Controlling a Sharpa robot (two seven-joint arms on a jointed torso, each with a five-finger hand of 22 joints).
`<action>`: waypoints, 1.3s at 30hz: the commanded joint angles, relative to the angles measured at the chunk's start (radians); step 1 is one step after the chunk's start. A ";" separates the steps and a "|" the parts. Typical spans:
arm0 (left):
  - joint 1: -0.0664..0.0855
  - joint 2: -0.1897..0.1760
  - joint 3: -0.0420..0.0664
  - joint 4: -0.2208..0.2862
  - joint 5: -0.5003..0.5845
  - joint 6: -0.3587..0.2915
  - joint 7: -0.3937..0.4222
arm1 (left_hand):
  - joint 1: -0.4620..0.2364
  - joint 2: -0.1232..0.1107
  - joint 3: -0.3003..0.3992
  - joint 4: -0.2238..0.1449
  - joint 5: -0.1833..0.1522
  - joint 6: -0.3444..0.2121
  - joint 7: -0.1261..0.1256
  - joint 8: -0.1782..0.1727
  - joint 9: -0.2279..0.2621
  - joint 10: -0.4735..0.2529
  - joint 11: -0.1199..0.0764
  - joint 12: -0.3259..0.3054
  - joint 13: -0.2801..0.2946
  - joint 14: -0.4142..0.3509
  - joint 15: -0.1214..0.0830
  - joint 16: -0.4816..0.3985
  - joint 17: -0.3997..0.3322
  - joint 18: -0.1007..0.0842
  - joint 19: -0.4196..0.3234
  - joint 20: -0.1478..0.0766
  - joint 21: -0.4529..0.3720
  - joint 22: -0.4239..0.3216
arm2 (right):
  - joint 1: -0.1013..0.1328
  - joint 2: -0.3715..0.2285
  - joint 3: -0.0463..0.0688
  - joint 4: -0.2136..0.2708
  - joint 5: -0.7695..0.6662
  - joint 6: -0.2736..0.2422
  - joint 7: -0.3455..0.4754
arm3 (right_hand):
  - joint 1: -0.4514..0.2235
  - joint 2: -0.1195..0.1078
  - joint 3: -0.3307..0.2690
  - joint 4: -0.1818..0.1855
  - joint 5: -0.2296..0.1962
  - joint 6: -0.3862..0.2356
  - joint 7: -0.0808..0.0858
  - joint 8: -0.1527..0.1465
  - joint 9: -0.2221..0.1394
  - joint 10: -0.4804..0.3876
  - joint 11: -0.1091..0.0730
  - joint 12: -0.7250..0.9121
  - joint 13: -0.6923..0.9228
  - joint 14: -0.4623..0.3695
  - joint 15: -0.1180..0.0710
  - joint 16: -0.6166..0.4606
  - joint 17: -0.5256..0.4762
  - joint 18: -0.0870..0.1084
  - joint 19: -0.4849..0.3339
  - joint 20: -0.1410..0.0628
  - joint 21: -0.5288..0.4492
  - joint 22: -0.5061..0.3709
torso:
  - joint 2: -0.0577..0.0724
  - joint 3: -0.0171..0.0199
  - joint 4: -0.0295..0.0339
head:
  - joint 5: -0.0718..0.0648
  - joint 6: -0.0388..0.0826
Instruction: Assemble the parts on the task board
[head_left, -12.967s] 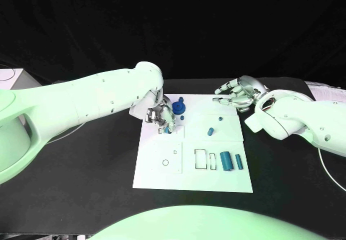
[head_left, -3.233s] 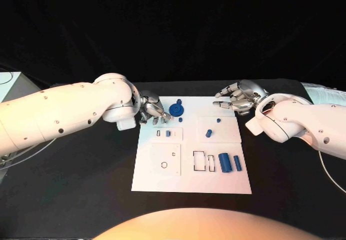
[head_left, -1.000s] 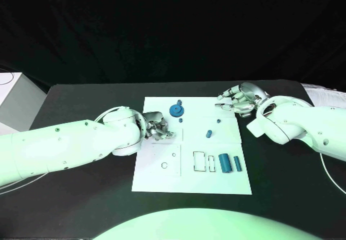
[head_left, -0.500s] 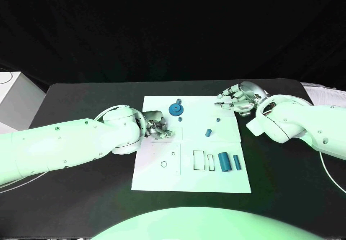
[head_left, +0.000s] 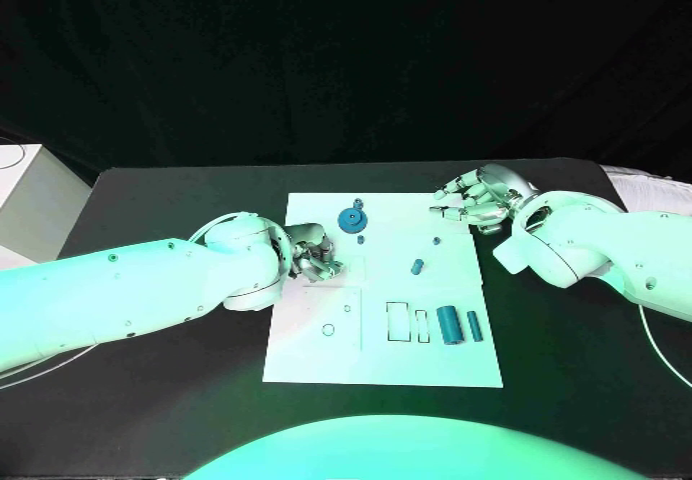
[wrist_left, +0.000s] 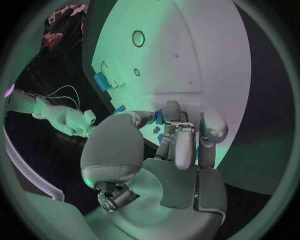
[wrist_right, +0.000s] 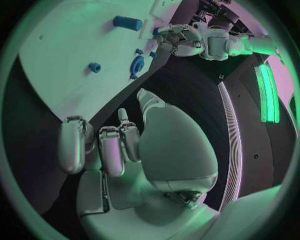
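The white task board (head_left: 325, 360) lies mid-table. My left hand (head_left: 313, 255) sits over its left edge, thumb and fingertips (wrist_left: 173, 111) slightly open above a small blue part (wrist_left: 159, 118) at a slot there. My right hand (head_left: 476, 200) hovers at the board's far right corner, fingers loosely bent and holding nothing. On the board are a blue gear (head_left: 352, 218), a small peg (head_left: 417, 266) and two blue cylinders (head_left: 451, 322) beside empty rectangular slots (head_left: 397, 320). From the right wrist I see the gear (wrist_right: 137, 65) and a cylinder (wrist_right: 127, 23).
A round hole (head_left: 329, 329) lies in the board's left panel. Black table surrounds the board on all sides. A white box (head_left: 26, 190) stands at the table's far left. My left forearm (head_left: 130, 290) stretches across the table's left half.
Since 3.2 s ago my left hand has turned and shifted a little above the small blue part at the board's left. Over the last second nothing has visibly moved.
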 joint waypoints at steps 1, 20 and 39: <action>-0.006 0.002 -0.002 0.010 0.060 0.006 0.010 | -0.020 -0.002 0.195 -0.187 0.003 -0.004 0.001 0.010 -0.004 0.008 -0.001 0.000 0.000 0.053 -0.003 0.000 0.126 -0.012 -0.004 0.000 0.005 0.003 | -0.002 0.000 0.000 0.001 -0.008 0.008 0.008 | -0.006 -0.001 -0.005 -0.001 0.004 -0.005 -0.002 0.003 -0.001 0.000 -0.004 0.004 0.110 0.072 -0.005 -0.005 0.136 0.018 -0.003 -0.005 -0.002 0.097 | 0.000 0.0002 0.0002 | -0.001 0.001; 0.027 -0.024 0.057 0.020 0.220 0.114 0.018 | -0.052 -0.005 0.244 -0.234 -0.005 -0.002 0.000 0.024 -0.025 0.011 -0.002 -0.004 -0.007 0.052 -0.003 0.000 0.126 -0.008 -0.019 0.001 -0.004 -0.009 | -0.008 0.004 0.000 -0.004 -0.008 0.013 0.007 | -0.007 0.000 -0.006 -0.001 0.005 -0.005 -0.002 0.004 -0.001 0.000 -0.004 0.004 0.110 0.071 -0.005 -0.006 0.135 0.018 -0.004 -0.005 -0.003 0.096 | 0.000 0.0010 0.0004 | -0.004 0.008; 0.169 0.134 0.052 -0.286 0.522 0.639 -0.006 | -0.053 0.012 0.236 -0.293 -0.022 0.003 0.010 0.000 -0.062 0.015 0.006 -0.008 -0.001 0.056 0.005 0.010 0.142 -0.009 -0.028 0.008 -0.003 -0.005 | -0.009 0.015 0.000 -0.016 -0.007 0.012 0.008 | -0.007 0.000 -0.006 -0.001 0.005 -0.005 -0.002 0.004 -0.001 0.000 -0.004 0.004 0.110 0.071 -0.005 -0.006 0.135 0.018 -0.004 -0.005 -0.003 0.096 | 0.000 0.0022 0.0003 | -0.004 0.009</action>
